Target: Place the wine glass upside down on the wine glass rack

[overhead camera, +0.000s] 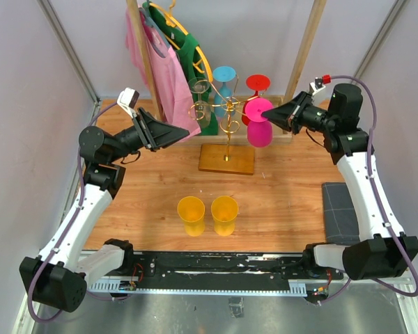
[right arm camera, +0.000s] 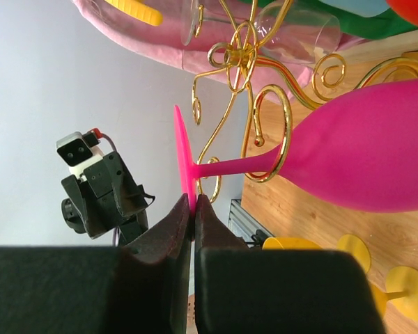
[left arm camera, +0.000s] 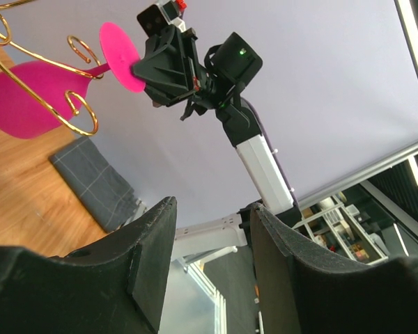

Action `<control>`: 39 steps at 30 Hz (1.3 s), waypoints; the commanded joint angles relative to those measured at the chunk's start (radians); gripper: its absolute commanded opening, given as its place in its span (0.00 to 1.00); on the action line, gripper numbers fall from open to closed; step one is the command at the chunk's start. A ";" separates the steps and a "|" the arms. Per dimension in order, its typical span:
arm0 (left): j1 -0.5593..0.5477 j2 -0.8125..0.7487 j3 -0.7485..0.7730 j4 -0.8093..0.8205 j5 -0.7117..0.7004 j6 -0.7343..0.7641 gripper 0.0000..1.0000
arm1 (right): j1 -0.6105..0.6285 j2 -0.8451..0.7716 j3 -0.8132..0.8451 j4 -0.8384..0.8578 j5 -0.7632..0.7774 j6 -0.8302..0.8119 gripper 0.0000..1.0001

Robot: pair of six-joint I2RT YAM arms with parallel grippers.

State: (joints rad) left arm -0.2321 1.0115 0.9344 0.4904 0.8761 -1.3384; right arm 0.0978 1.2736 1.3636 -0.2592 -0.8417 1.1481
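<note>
Wooden tabletop bears the wine glass rack far centre. The right gripper clamps the foot of the pink wine glass, whose stem sits in a gold curl. The left gripper is parted and empty.

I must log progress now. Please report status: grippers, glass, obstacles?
Left gripper open, empty. Right gripper shut on pink wine glass foot. Glass upside down, stem in wine glass rack curl. Red glass on next arm, not touching.

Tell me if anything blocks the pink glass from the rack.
Nothing visible does. The pink glass hangs bowl down, its stem already inside a curled arm of the rack. The right gripper is pinching the rim of its foot.
</note>
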 commanded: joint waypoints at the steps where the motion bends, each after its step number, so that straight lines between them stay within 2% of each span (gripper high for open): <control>1: 0.007 -0.021 -0.009 0.014 0.005 0.010 0.52 | -0.041 -0.029 -0.021 0.012 0.014 -0.026 0.01; 23: 0.007 -0.024 -0.011 0.009 0.006 0.014 0.52 | -0.073 0.121 0.032 0.116 -0.008 -0.027 0.03; 33: 0.007 -0.021 0.006 -0.029 0.007 0.044 0.52 | -0.088 0.136 0.025 0.156 -0.016 -0.027 0.23; 39: 0.007 -0.013 0.009 -0.026 0.009 0.044 0.52 | -0.112 0.135 0.027 0.156 -0.006 -0.049 0.29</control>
State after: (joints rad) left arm -0.2321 1.0046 0.9249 0.4610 0.8757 -1.3106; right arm 0.0257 1.3991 1.3678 -0.1081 -0.8524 1.1362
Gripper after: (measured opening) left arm 0.516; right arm 0.270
